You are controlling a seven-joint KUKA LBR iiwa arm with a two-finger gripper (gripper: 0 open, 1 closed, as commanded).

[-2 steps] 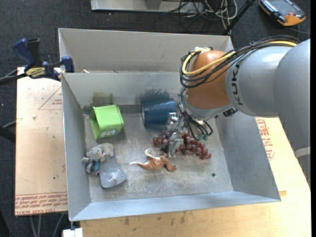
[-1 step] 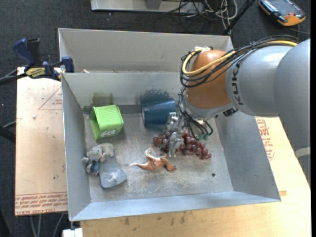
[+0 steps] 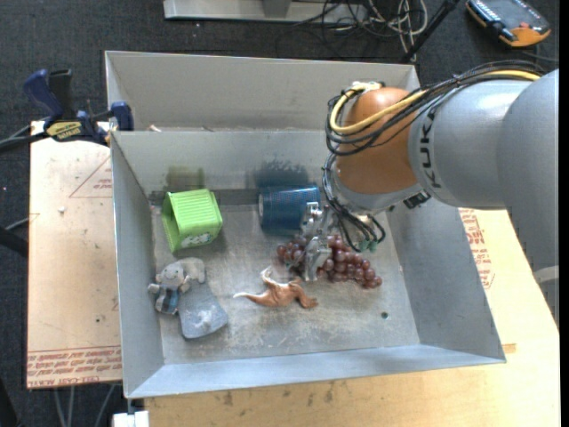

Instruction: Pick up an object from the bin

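The gripper is low in the bin, a little right of the floor's middle, at the left end of a bunch of dark red toy grapes. Its metal tip is in among the leftmost grapes or just over them; the view from above does not settle which. Whether the jaws are wide or narrow, or have a grape between them, I cannot tell, since the wrist and its cables cover them. The orange cover on the wrist sits above the gripper, and the silver arm crosses the bin's right wall.

The grapes lie flat on the bin floor, and the bunch stretches right from the gripper. Just behind the gripper, towards the back wall, a dark blue cup lies on its side. In front and slightly left, near the grapes but apart from them, lies an orange-brown toy dinosaur. A bright green box stands well to the left, near the left wall. In front of it sits a small grey plush toy, possibly an elephant, touching a pale blue-grey lump.
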